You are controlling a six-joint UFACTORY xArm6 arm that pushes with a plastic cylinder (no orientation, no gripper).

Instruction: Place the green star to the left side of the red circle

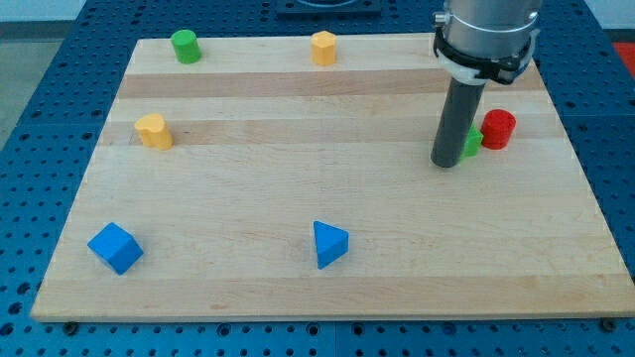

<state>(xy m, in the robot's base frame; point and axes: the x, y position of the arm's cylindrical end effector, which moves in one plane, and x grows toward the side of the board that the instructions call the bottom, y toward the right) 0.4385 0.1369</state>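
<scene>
Claw none, only my tip (445, 163) against green star (473, 141), left of red circle (498, 130).

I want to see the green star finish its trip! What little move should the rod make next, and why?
Probably none, or just a slight retreat toward the view's left. My tip is already against the green star, which sits touching or nearly touching the red circle on its left side. Pushing more might shove the circle.

- Pale wooden board (327, 213) on a blue pegboard.
- Green cylinder (185, 46), top left; yellow-orange block (323, 48), top middle.
- Yellow block (154, 131), left side.
- Blue cube (115, 248), bottom left; blue triangle (329, 244), bottom middle.
- Red circle (498, 129), right side; green star (473, 140) touching its left, partly hidden.
</scene>
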